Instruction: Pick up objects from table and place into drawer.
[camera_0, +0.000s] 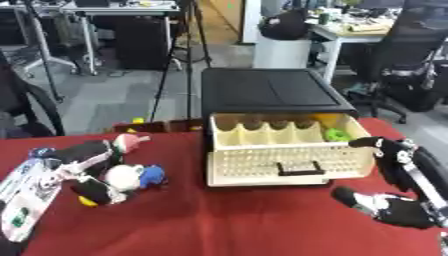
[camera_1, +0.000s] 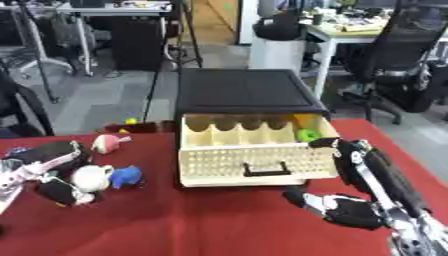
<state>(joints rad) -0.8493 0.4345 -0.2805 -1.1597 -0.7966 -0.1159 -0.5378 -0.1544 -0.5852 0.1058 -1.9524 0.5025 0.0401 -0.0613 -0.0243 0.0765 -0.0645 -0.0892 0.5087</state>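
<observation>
Desk (camera_0: 262, 220) covered in dark red cloth. Drawer (camera_0: 289, 162) cream, perforated front, black handle (camera_0: 300, 169); cabinet (camera_0: 271, 92) above it black. Inside drawer: green object (camera_0: 337, 134), yellow object (camera_0: 325, 119). Right robot hand (camera_0: 389, 207) black with silver joints. Left robot hand (camera_0: 83, 157) black, white patches. Toys on cloth: white ball (camera_0: 122, 175), blue piece (camera_0: 153, 176), pink-and-white piece (camera_0: 131, 142).

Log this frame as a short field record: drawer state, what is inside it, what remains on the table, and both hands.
drawer: pulled open from a black cabinet
inside: green object and yellow object, right end
table: red cloth; pile of small toys at left
right hand: open, beside the drawer's right front, holding nothing
left hand: at the left edge, by the toys
</observation>
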